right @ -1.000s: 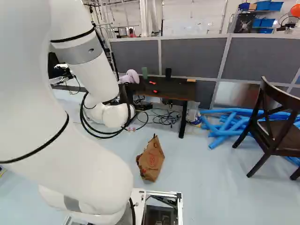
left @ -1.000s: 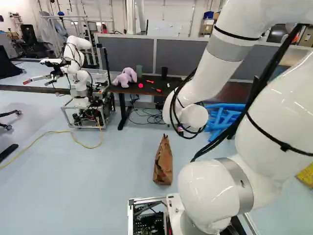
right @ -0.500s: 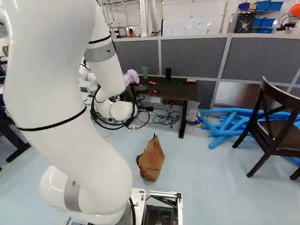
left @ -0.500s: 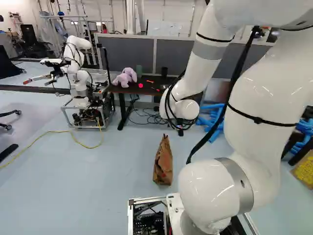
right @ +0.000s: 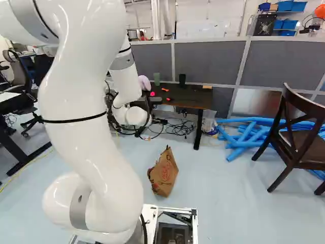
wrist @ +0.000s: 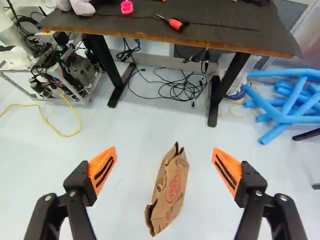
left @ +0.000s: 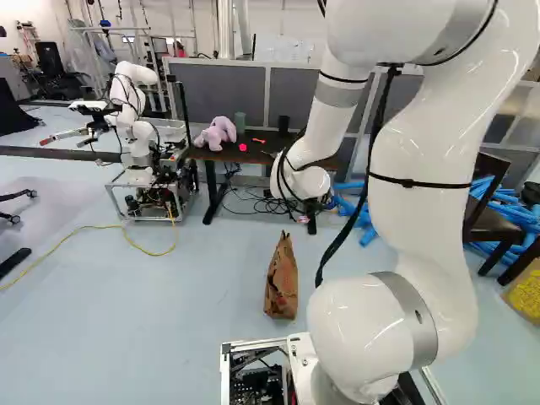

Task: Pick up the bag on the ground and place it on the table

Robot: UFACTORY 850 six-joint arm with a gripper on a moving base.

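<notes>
the wrist view cuts off the plush toy [wrist: 83, 7]; in the right base view the arm [right: 94, 137] partly hides it

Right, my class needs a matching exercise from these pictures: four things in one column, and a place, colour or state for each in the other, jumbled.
Column one:
1. Bag
2. Stuffed toy
3. Tubes
4. End effector

Column two:
A. Blue, in a loose heap
B. Open, nothing gripped
C. Brown, on the floor
D. Pale purple, on the table

Right pairs: 1-C, 2-D, 3-A, 4-B
</notes>
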